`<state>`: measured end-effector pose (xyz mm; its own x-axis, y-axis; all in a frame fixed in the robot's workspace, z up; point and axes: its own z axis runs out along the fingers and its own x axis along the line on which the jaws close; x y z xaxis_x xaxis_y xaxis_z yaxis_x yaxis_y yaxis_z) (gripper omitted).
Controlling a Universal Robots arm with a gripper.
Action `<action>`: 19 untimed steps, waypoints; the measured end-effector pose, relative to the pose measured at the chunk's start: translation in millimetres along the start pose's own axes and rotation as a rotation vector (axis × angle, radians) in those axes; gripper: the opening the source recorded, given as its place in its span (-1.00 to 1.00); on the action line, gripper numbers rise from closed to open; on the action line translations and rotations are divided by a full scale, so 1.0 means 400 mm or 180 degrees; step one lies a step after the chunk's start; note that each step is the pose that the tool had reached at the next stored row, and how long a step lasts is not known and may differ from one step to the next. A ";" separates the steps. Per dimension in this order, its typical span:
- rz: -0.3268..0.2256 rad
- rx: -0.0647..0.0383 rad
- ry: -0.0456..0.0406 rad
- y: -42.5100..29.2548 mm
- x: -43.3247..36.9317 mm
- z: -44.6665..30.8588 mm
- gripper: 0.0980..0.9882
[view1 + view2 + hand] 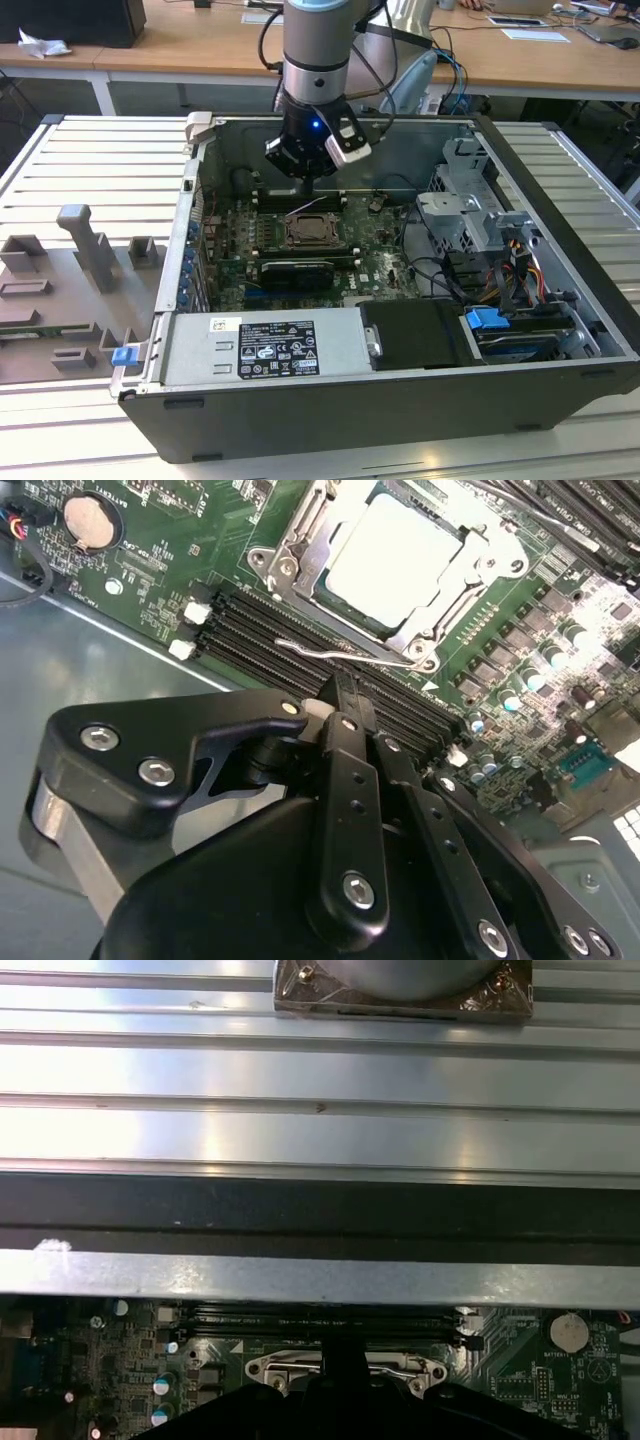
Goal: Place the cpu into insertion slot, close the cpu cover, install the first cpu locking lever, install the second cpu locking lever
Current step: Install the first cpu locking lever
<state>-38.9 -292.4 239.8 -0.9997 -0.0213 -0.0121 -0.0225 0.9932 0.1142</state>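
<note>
Cpu [392,562] pale silvery square seated in insertion slot [300,555], cpu cover [455,590] framing it, end effector [340,705] fingers together

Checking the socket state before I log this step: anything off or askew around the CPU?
One thing: a thin locking lever stands unlatched, angled across the memory slots. The cpu lies flat under the closed cpu cover; gripper beside the lever.

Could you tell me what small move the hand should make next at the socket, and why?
Probably ease down onto the raised locking lever and press it: the cpu already sits under the closed cpu cover, and the hand hangs just beside that lever.
</note>
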 end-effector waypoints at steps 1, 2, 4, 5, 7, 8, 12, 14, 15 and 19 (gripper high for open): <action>-0.0009 0.0000 -0.0002 0.000 -0.002 0.004 -0.98; -0.0021 0.0000 -0.0003 -0.001 -0.002 0.007 -0.98; -0.0047 0.0001 -0.0006 0.000 -0.005 0.014 -0.98; -0.0049 0.0001 -0.0007 0.002 -0.006 0.017 -0.98; -0.0051 0.0001 -0.0009 0.002 -0.007 0.026 -0.98; -0.0051 0.0001 -0.0009 0.002 -0.008 0.028 -0.98; -0.0050 0.0001 -0.0009 0.002 -0.009 0.031 -0.98; -0.0050 0.0001 -0.0009 0.001 -0.009 0.032 -0.98; -0.0050 0.0001 -0.0009 0.001 -0.009 0.032 -0.98; -0.0050 0.0001 -0.0009 0.001 -0.012 0.034 -0.98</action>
<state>-33.8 -290.3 226.4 -0.9992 -0.0366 -0.0167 -0.0383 0.9928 0.1136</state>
